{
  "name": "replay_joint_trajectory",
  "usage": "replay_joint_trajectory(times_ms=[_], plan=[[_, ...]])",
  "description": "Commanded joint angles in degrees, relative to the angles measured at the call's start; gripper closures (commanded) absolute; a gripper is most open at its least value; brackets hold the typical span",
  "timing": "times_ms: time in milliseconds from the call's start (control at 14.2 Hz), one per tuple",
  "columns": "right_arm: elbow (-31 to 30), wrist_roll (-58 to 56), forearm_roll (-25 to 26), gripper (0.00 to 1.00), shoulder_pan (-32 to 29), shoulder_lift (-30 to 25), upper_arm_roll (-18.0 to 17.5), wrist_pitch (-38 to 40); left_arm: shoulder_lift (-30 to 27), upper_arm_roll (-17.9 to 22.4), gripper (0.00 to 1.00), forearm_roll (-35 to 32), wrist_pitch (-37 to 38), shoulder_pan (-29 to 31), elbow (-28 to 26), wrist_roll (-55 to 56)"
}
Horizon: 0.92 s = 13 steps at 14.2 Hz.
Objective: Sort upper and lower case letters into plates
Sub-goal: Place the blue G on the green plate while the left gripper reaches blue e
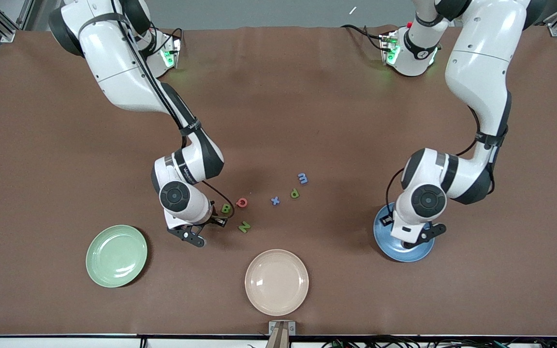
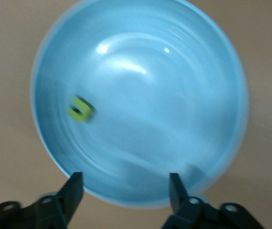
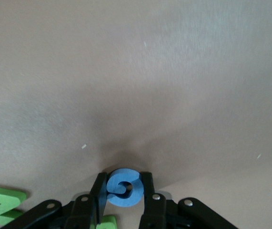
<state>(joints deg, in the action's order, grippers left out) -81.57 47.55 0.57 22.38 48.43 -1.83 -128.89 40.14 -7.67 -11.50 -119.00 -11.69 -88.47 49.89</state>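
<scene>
Blue plate [image 2: 140, 62]: holds one green letter [image 2: 80, 109]; my left claw [image 2: 126, 188] hangs over it, spread wide.
Green plate [image 1: 116, 255]: bare, toward the right arm's end.
Right claw [image 3: 122, 188]: pinching a blue letter [image 3: 123, 187], low beside the green N [image 3: 0, 205].
</scene>
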Motion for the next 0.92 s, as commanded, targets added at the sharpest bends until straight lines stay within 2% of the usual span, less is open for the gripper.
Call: replay_joint_trajectory(times_ms=[0,141,282,493,634,775,845], plan=[[3.42,-3.33,7.13,0.97,-0.49,-1.58,0.33,4.41,-1.73,-5.49,0.0,0.69,1.06,-1.14,-2.31,7.13],[6.58,-6.84,13.28,0.97,-0.93,-1.59,0.6,9.34,-1.64,-9.19,0.0,0.68,-2.18,-2.36,-4.24,11.78],[8.79,-12.36,17.6,0.97,-2.59,-1.59,2.08,12.95,-1.55,-9.73,0.0,0.68,-6.66,-5.95,-6.35,18.28],[8.88,-26.51,17.89,0.96,-9.08,-1.5,3.06,13.05,-0.51,-9.73,0.03,0.51,-14.74,-11.24,-8.99,25.68],[8.88,-32.06,17.71,0.96,-13.22,-1.06,2.88,12.44,0.03,-9.65,0.06,0.25,-18.27,-14.14,-10.23,29.03],[8.71,-36.29,17.36,0.91,-16.21,-0.8,2.71,10.69,0.73,-9.65,0.11,0.16,-18.63,-14.94,-10.05,29.56],[8.36,-36.65,17.1,0.84,-17.09,-0.62,2.62,8.68,1.25,-9.65,0.13,0.07,-18.63,-15.2,-10.14,29.65]])
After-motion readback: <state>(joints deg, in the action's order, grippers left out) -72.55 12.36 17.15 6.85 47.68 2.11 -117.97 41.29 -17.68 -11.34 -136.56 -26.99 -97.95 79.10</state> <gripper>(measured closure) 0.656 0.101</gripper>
